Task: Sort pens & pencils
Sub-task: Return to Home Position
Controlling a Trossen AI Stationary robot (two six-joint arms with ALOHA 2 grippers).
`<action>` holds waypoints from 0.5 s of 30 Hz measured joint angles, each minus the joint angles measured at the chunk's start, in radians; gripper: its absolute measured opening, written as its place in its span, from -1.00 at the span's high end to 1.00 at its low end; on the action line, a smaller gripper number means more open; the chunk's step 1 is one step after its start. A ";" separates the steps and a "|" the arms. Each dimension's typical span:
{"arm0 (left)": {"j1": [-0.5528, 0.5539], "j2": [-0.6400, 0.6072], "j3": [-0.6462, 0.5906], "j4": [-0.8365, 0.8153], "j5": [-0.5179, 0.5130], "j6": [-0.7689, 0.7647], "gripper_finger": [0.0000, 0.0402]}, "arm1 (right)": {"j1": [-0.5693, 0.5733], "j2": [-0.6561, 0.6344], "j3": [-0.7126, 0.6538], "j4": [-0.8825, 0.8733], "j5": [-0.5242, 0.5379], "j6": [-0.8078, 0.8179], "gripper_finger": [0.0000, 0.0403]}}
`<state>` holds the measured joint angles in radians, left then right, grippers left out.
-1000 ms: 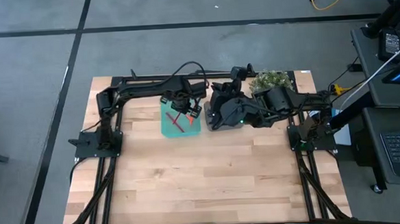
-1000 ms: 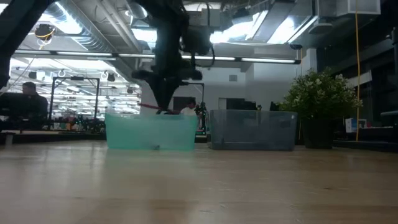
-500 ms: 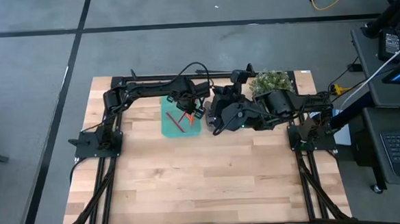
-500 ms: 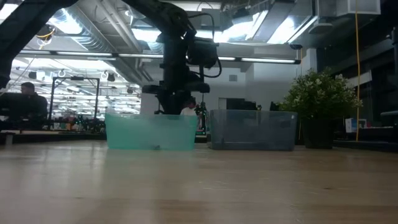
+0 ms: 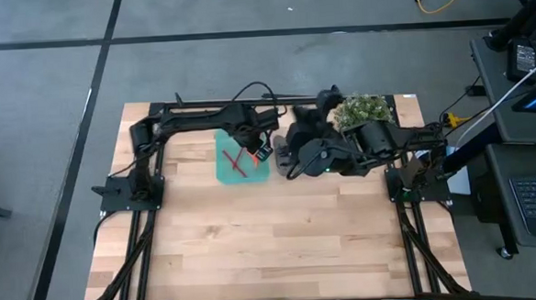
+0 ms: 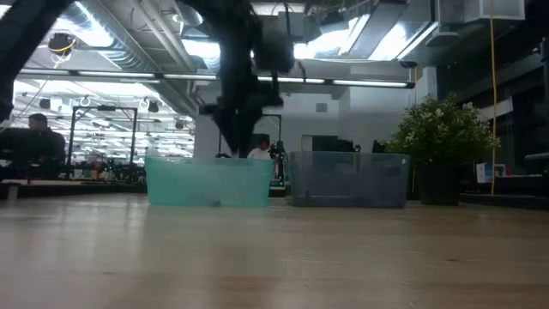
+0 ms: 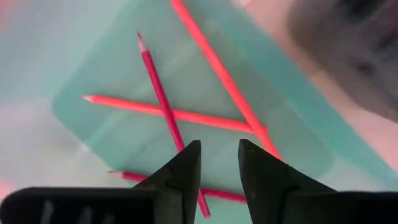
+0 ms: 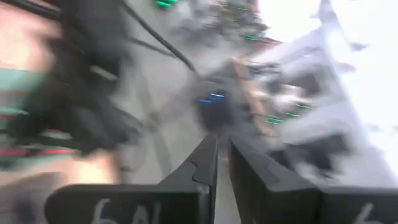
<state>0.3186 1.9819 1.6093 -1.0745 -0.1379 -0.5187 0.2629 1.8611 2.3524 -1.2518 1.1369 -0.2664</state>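
On the table [image 5: 255, 252], far edge: green bin [image 5: 223, 175], grey bin [image 6: 347, 180] beside it. Above the green bin, left pincer [image 7: 219, 162] hovers, narrow gap, empty. By the grey bin, right pincer [image 8: 222, 155] nearly closed. Crossed in the green bin: pencils [image 7: 157, 87].

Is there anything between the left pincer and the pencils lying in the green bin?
Nothing visible. The left pincer hangs above the green bin, fingers slightly apart, and the pencils lie crossed on its floor with only air between. The right arm waits beside the bin.
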 joint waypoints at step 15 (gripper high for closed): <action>-0.463 -0.633 -0.077 -0.145 -0.451 -0.172 0.51 | 0.245 -0.274 0.002 -0.238 0.154 0.412 0.79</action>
<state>-0.1445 1.3489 1.5320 -1.2196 -0.5891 -0.6905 0.5077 1.5870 2.3542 -1.4896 1.2912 0.1459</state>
